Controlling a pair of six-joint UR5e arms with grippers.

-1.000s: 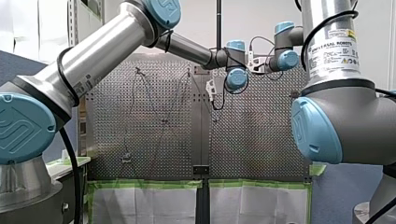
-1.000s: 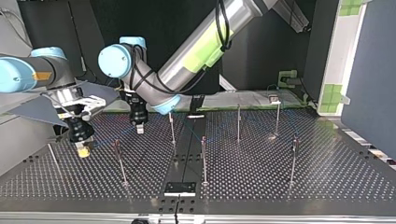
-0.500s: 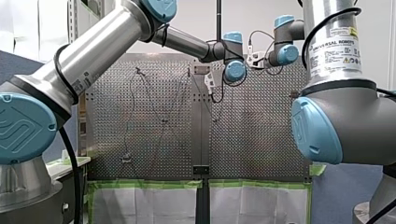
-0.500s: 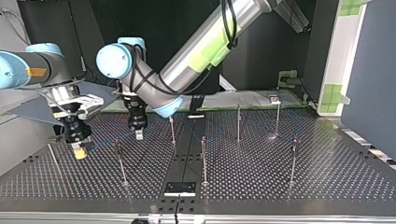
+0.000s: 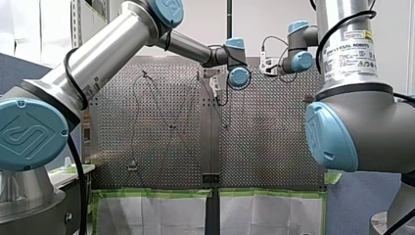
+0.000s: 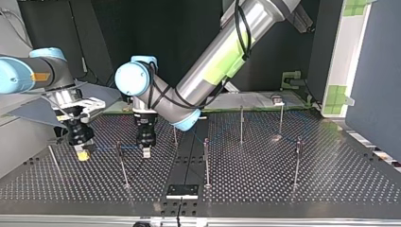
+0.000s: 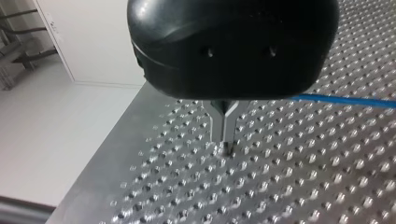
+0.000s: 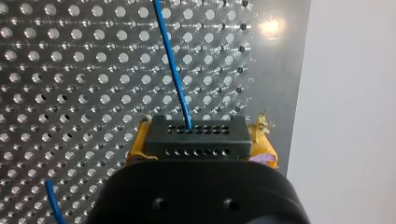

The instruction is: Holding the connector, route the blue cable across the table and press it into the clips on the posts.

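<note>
My left gripper [image 7: 225, 140] — fingers together, empty — has dropped nearer, beside the blue cable [image 7: 341, 100]; probably readying to press it into the left post [image 6: 122, 165].

A post [image 6: 122, 165] stands on the counter [image 6: 255, 185] between my right gripper [image 6: 82, 155] (top view's left) and my left gripper [image 6: 146, 152].

You had a table [image 7: 280, 186] of bare perforated metal, bright and reflective. The blue cable [image 8: 172, 70] wore a smooth, faintly glossy plastic jacket; the connector [image 8: 196, 137] was matt black plastic. The left gripper [image 7: 226, 142] showed a glossy black plastic shell and bare metal fingers [image 7: 216, 123]; on the right gripper [image 8: 196, 151] the pads [image 8: 137, 149] looked yellow and frayed.
</note>
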